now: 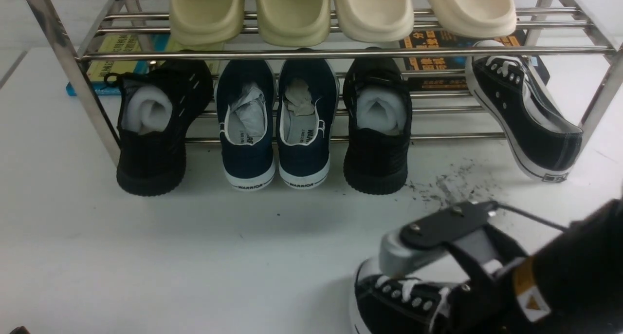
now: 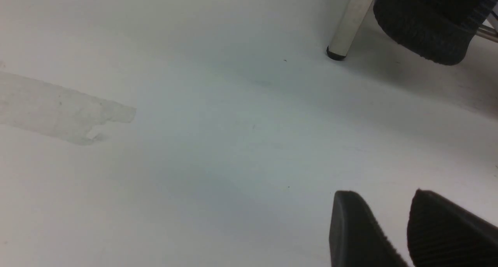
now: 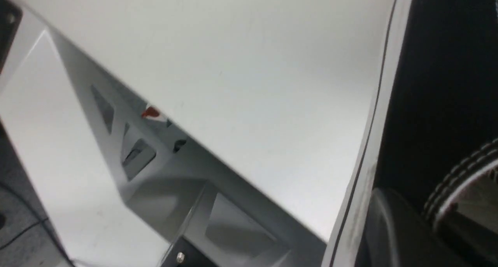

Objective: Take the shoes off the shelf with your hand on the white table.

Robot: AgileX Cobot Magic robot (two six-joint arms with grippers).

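One black canvas shoe with white laces leans tilted at the right end of the chrome shelf, its heel jutting out over the lower tier's front bar. Its mate sits low over the table's near edge. My right gripper is shut on that shoe's side wall, its silver-grey wrist camera over the laces. In the right wrist view this shoe's black canvas and white sole strip fill the right side of the frame beside one dark finger. My left gripper hangs open and empty above bare table.
On the shelf's lower tier are two all-black knit shoes and two navy slip-ons. Beige slides line the top tier. Books lie behind. Dark scuffs mark the table. A shelf leg stands ahead of the left gripper.
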